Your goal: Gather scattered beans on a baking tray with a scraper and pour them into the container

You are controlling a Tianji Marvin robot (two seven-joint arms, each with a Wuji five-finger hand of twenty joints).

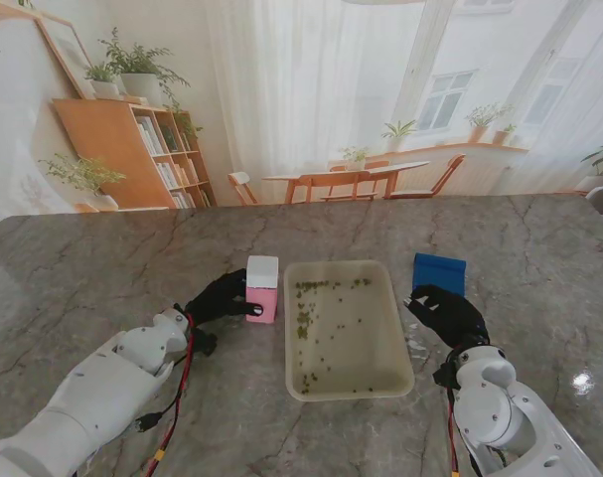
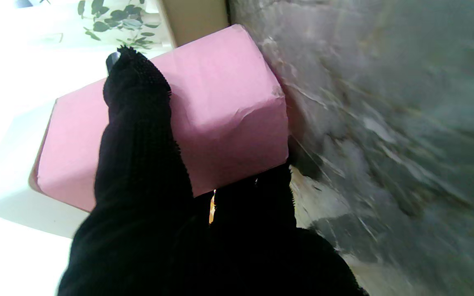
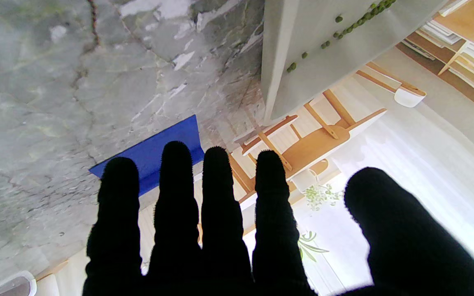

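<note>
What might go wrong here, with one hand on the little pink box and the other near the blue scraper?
The left hand grips the pink, white-topped container from one side; it might tip. The open right hand could push the flat blue scraper away instead of lifting it. Either arm may bump the cream baking tray, scattering the green beans.

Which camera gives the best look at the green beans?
The stand view: it shows the beans scattered across the whole baking tray, thickest along its far and left sides. The right wrist view catches only a few beans near one tray wall. The left wrist view shows none.
</note>
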